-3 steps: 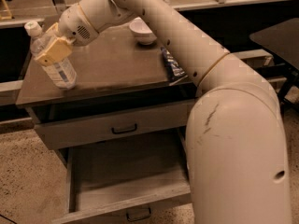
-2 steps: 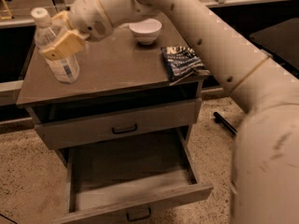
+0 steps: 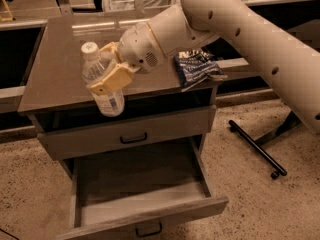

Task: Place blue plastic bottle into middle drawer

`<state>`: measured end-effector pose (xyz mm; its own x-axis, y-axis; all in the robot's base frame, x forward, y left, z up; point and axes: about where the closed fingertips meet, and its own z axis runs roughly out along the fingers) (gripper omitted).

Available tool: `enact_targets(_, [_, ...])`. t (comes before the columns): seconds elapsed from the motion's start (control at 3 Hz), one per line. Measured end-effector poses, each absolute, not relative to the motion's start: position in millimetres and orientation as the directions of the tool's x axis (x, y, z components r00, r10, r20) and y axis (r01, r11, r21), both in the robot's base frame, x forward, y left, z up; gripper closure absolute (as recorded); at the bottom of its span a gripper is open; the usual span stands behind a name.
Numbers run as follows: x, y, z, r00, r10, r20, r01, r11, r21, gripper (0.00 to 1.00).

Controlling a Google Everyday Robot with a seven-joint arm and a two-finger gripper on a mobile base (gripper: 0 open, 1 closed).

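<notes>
The blue plastic bottle [image 3: 102, 81], clear with a white cap and pale label, is held upright at the front edge of the cabinet top, its base hanging over the edge. My gripper [image 3: 111, 74] is shut on the bottle around its middle, with a tan finger [image 3: 110, 80] across its front. The middle drawer [image 3: 140, 191] is pulled open below, its grey floor bare. The bottle is above and to the left of the drawer's middle.
A dark blue-and-white snack bag [image 3: 196, 67] lies on the right of the cabinet top [image 3: 55, 69]. A shut drawer front with a black loop handle [image 3: 133, 138] sits above the open drawer. A black bar [image 3: 257, 150] lies on the floor at right.
The bottle has been lifted from the cabinet top's left side and carried forward to its front edge, over the open drawer. The white bowl is out of sight.
</notes>
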<state>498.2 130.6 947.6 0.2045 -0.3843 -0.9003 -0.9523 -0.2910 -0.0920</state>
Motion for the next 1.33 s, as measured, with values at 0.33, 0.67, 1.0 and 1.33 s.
enact_targets(0.33, [500.1, 130.3, 942.3, 0.202, -0.364, -0.909, -0.953, -0.287, -0.097, 1.00])
enact_targets(0.67, [501.2, 118.8, 910.4, 0.228, -0.338, -0.913, -0.959, -0.239, -0.152, 1.00])
enact_targets(1.0, [499.5, 63.2, 833.7, 0.224, -0.372, -0.901, -0.973, -0.135, -0.186, 1.00])
enact_targets(1.33, [495.8, 23.3, 788.1, 0.221, -0.412, -0.884, -0.975, -0.098, -0.198, 1.00])
